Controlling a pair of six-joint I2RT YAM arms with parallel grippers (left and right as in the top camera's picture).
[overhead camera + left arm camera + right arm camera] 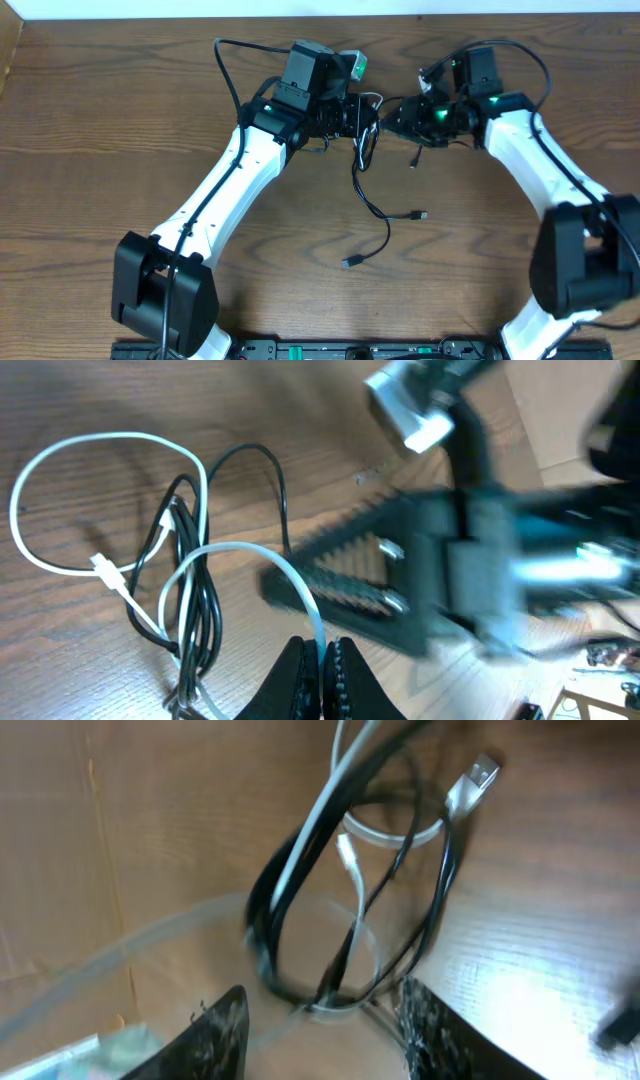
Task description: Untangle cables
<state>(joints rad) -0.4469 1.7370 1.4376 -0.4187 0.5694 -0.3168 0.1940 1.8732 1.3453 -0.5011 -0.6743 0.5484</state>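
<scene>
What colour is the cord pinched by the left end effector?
White; the white cord in the left end effector shows best in the left wrist view.

**Layout at the rear centre of the worktop [100, 170].** The left claw [366, 116] and right claw [388, 118] face each other, tips near. The cable bundle [364, 145] lies between and just in front of them. A single cable [300, 595] runs into the left claw's closed tips. The bundle sits ahead of the right claw's spread fingers [225, 1030]. A trailing cable [375, 205] runs forward from the bundle to the right plug [421, 215] and, farther forward and left, the front plug [350, 262].
</scene>
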